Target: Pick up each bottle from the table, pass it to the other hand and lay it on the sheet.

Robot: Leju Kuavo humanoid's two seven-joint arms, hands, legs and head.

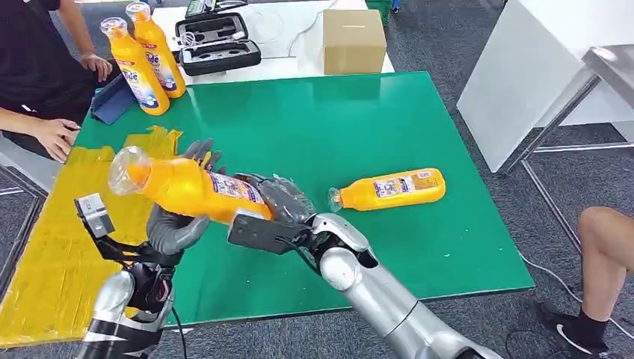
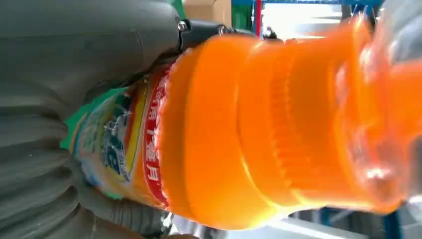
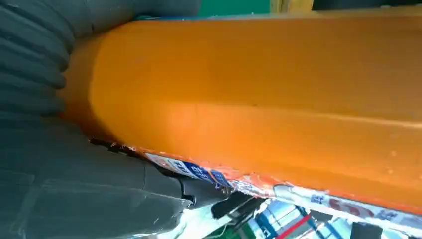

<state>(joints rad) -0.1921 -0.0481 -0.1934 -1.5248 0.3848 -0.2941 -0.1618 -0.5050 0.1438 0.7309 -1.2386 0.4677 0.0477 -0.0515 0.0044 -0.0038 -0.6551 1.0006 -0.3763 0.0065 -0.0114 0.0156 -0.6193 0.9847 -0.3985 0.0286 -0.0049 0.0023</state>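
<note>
Bottle [image 1: 187,187], orange with a printed label, is held tilted above the green surface [image 1: 314,134] in the head view, its clear cap end raised toward the yellow sheet [image 1: 67,224]. Its labelled base end is gripped by the right hand [image 1: 280,202]; its middle is cupped from below and behind by the left hand [image 1: 179,221], whose fingertips are seen above the bottle. Both hands are thus closed on the same bottle. A second bottle [image 1: 389,188] is seen lying on its side on the green surface, well apart to the right. Two more bottles [image 1: 146,60] are seen standing upright at the far left corner, beside a blue object [image 1: 112,101]. A black case [image 1: 217,41] and a cardboard box [image 1: 354,39] are noted on a white table behind. A person's hand [image 1: 56,138] is rested at the edge of the sheet; a person's leg [image 1: 605,262] is seen at right.

In the left wrist view, the held bottle [image 2: 259,129] is seen pressed against the grey hand [image 2: 74,64].

In the right wrist view, the bottle's orange body [image 3: 259,104] is seen lying against the grey hand [image 3: 74,184].
</note>
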